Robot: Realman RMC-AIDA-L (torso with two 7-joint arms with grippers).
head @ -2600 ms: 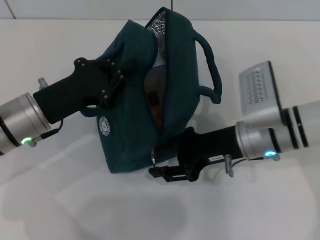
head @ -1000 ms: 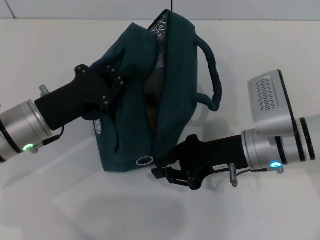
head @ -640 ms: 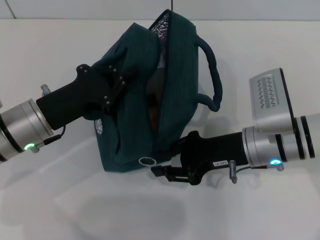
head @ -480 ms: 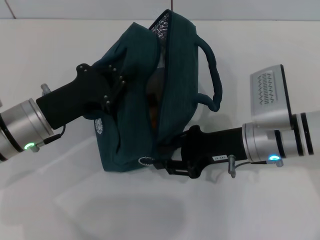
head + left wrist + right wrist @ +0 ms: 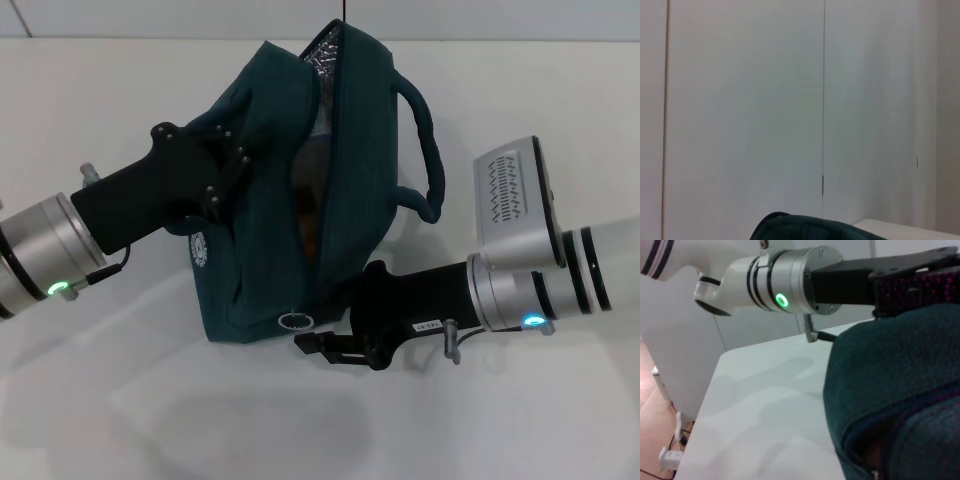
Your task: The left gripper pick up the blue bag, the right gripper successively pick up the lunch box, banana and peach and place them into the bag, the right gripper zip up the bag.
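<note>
At the centre of the white table (image 5: 100, 120), the blue bag (image 5: 275, 180) stands tilted, its top opening facing the head camera. The zipper is undone along most of its length, exposing silver lining (image 5: 322, 48) at the far end and an orange-brown item inside, too shadowed to identify. A round white logo patch (image 5: 203, 248) shows on the bag's left side panel; a metal ring (image 5: 294, 321) hangs at the near end of the opening. The carry handle (image 5: 425, 150) arches over the bag's right side.

The left gripper (image 5: 235, 160) presses against the bag's upper left panel; its fingers are clenched on the fabric there, holding the bag up. Its silver wrist with green light (image 5: 55, 289) lies toward the table's left edge.

The right gripper (image 5: 320, 345) sits just beside the near end of the zipper, close to the metal ring. Its fingers are partly open and pinch nothing. Its wrist shows a cyan light (image 5: 533, 322).

In the right wrist view, the bag (image 5: 900, 385) fills the foreground, with the left gripper's arm behind it.
</note>
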